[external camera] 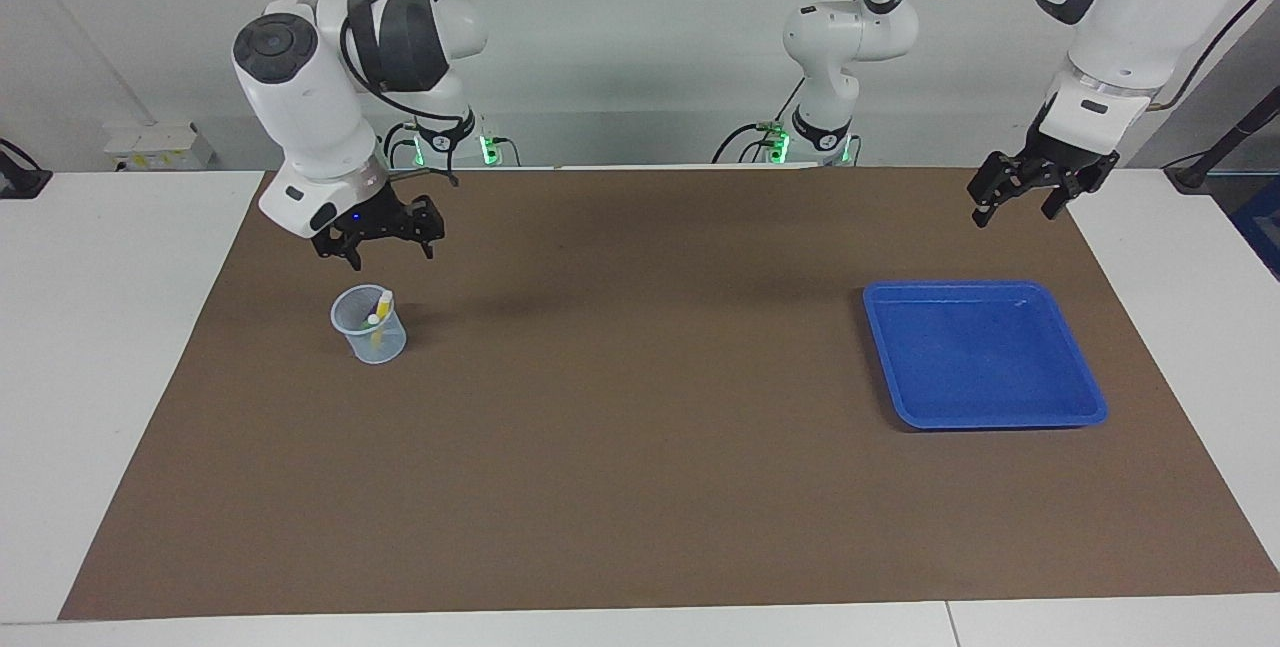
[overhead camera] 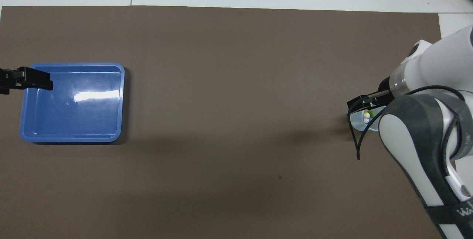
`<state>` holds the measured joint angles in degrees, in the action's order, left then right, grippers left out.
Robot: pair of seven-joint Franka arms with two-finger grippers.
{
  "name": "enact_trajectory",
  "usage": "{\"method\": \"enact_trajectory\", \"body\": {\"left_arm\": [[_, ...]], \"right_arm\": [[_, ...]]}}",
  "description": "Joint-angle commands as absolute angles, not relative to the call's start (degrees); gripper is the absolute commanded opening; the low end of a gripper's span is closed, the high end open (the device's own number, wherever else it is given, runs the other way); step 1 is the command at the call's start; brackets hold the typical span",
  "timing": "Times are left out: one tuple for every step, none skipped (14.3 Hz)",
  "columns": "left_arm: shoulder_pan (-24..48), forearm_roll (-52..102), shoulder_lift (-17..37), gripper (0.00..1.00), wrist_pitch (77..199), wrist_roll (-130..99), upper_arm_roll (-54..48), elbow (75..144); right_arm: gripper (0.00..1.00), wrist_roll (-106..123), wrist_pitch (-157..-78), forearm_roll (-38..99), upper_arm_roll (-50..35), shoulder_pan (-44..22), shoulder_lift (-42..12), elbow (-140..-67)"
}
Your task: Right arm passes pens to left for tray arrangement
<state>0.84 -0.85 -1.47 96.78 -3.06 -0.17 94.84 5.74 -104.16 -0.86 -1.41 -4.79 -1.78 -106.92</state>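
The pens [external camera: 379,312] stand in a small pale blue plastic cup [external camera: 372,339] at the right arm's end of the table; a yellow one with a whitish cap shows, and the others are hard to tell apart. My right gripper [external camera: 386,245] hangs open just above the cup, touching nothing. In the overhead view it [overhead camera: 364,100] covers part of the cup [overhead camera: 356,120], where whitish pen caps [overhead camera: 366,115] show. The blue tray [external camera: 985,357] lies empty at the left arm's end. My left gripper [external camera: 1014,215] is open and raised over the tray.
A brown mat [external camera: 640,407] covers the table between cup and tray. White table edges [external camera: 110,327] flank the mat. In the overhead view the tray [overhead camera: 74,117] lies with the left gripper [overhead camera: 35,80] over its corner.
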Motion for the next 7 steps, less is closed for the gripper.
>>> {"method": "enact_trajectory", "body": {"left_arm": [[0.35,-1.32,-1.23,1.00,95.89,-2.37,-0.44,93.69],[0.35,-1.32,-1.32,1.00,95.98,-2.29,-0.44,93.78],[0.18,-1.32,-1.41,1.00,95.98,-2.29,-0.44,93.78],[0.09,-1.32,-1.49,1.00,96.06,-2.29,-0.44,93.95],[0.09,-1.23,-1.49,1.00,96.06,-2.29,-0.44,94.04],[0.00,-1.23,-1.49,1.00,96.24,-2.29,-0.44,94.13],[-0.09,-1.23,-1.49,1.00,96.24,-2.29,-0.44,94.22]], "right_arm": [[1.00,10.98,-109.33,0.35,-1.49,-2.91,-0.96,-111.79],[1.00,12.03,-109.94,0.09,-1.49,-2.20,-1.05,-112.32],[0.96,12.56,-110.21,-0.26,-1.49,-1.50,-1.49,-112.32],[0.90,12.66,-111.43,-0.26,-1.49,-0.71,-1.76,-113.11],[0.88,12.31,-112.75,-0.26,-1.49,-0.44,-1.76,-114.07],[0.84,12.04,-113.37,-0.26,-1.49,-0.27,-1.76,-115.04],[0.77,11.87,-113.90,-0.26,-1.41,0.35,-1.58,-116.53]]}}
